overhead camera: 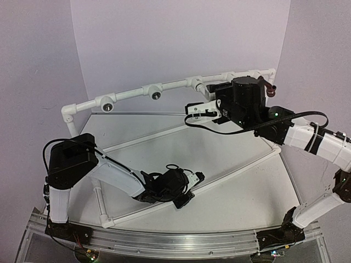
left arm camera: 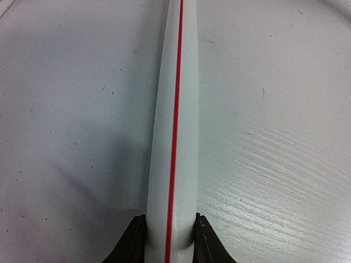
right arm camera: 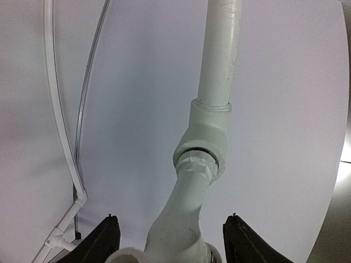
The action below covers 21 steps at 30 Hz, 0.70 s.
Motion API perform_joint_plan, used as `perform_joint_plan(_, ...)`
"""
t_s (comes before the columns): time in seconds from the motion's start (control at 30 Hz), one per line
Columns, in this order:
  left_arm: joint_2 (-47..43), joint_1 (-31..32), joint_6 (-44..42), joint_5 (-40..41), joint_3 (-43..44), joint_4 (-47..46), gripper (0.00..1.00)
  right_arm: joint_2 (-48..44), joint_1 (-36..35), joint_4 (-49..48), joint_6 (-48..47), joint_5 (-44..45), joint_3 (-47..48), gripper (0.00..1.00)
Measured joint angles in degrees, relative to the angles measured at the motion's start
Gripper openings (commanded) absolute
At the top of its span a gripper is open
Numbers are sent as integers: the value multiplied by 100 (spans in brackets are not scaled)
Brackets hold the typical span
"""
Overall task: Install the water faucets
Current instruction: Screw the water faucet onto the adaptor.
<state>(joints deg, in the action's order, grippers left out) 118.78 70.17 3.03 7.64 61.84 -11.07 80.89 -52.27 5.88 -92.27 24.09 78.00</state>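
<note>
A white plastic faucet [right arm camera: 189,205] sits with its threaded end in a white tee socket [right arm camera: 204,137] of the PVC pipe frame [overhead camera: 131,94]. My right gripper [right arm camera: 171,217] stands open around it, one dark finger on each side with a gap to the faucet. In the top view that gripper [overhead camera: 202,98] is at the back rail. A dark red-brown faucet [overhead camera: 269,86] sticks out of the rail's right end. Low at the front, my left gripper [overhead camera: 192,181] is shut on a white pipe with a red stripe [left arm camera: 175,126], and both fingers [left arm camera: 134,241] press on its sides.
Two tee sockets with dark round holes [overhead camera: 107,106] [overhead camera: 156,95] face forward on the left part of the back rail. Thin white frame pipes [overhead camera: 142,137] cross the grey table. The purple wall stands right behind the rail.
</note>
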Motion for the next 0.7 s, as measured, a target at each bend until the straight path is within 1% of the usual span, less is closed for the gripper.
perform_joint_plan(0.07, 0, 0, 0, 0, 0, 0, 0, 62, 0, -107, 140, 11, -2, 48)
perform_joint_plan(0.13, 0, -2, 0, 0, 0, 0, 0, 113, 0, -190, 391, 30, -4, 36)
perform_joint_plan(0.17, 0, 0, 0, 0, 0, 0, 0, 134, 0, -209, 484, 39, -5, 34)
perform_joint_plan(0.4, 0, -2, 0, -4, 0, -2, 0, 250, -12, -430, 1745, 227, -15, 30)
perform_joint_plan(0.53, 0, -4, 0, -7, 0, -2, 0, 331, -25, -540, 2836, 349, 22, 23)
perform_joint_plan(0.57, 0, -4, 0, -7, 0, -2, 0, 347, -34, -574, 3197, 378, 46, 22)
perform_joint_plan(0.7, 0, -5, 1, -9, 0, -5, 0, 351, -37, -603, 5142, 274, 79, 19)
